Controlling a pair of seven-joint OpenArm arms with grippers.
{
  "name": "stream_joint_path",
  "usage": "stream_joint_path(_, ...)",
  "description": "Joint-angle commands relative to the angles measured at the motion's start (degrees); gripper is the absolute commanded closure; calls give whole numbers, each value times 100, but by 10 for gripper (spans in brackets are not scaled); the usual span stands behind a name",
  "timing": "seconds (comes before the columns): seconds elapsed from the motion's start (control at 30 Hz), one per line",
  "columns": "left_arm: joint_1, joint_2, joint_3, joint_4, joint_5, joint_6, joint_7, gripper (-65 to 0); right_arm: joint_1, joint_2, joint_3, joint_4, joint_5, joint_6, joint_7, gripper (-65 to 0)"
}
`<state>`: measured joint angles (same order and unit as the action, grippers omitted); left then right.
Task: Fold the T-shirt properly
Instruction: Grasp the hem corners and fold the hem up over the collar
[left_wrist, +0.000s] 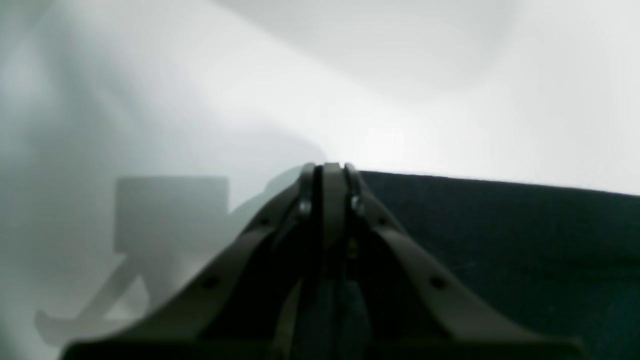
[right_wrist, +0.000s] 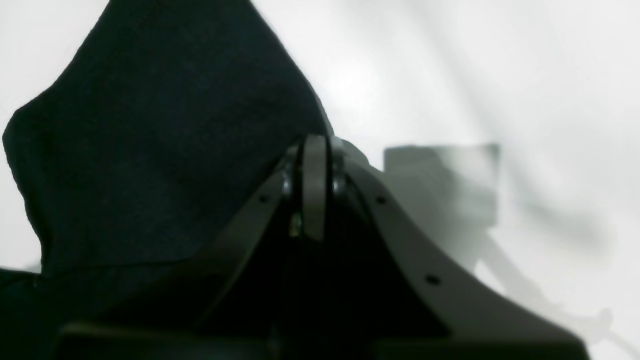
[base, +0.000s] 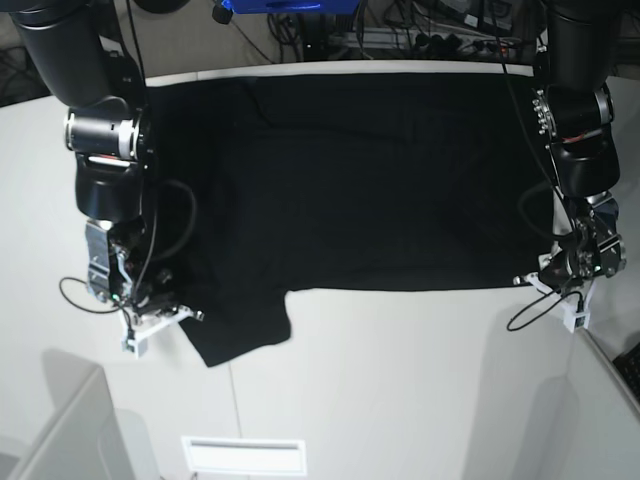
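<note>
The black T-shirt (base: 370, 180) lies spread flat on the white table (base: 400, 380), plain side up, with one sleeve (base: 240, 335) sticking out toward the front left. My left gripper (base: 541, 280) sits low at the shirt's front right corner. In the left wrist view its jaws (left_wrist: 332, 167) are closed on the edge of the cloth (left_wrist: 500, 240). My right gripper (base: 192, 314) is at the left edge of the sleeve. In the right wrist view it (right_wrist: 315, 142) is closed, with the black sleeve (right_wrist: 150, 140) reaching under its left finger.
The table's back edge carries cables and a blue object (base: 270, 8). A white slotted panel (base: 243, 455) sits at the front edge. Thin cables loop beside both wrists (base: 530, 315). Grey panels stand at the front corners (base: 50, 420).
</note>
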<state>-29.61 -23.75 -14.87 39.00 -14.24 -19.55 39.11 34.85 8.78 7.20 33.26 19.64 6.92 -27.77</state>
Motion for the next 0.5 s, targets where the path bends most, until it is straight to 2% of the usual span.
stream_joint_path(0.0,-15,-82,-20,78,4,-10,58,0,168,41,23,72,1,7,118,0)
stream_joint_path(0.13,204,-74,-20,526,-5,-19,67,0,159,50,23,125,1,34,258,0)
stream_joint_path(0.3,662,-65,-20,1616,-5,-19,102,0,-175,32,5,1013,10,34,223,0)
stream_joint_path(0.47,767,-65,-29,1941,-84,-19,102,0,-395,32,5,1567,10,34,214,0)
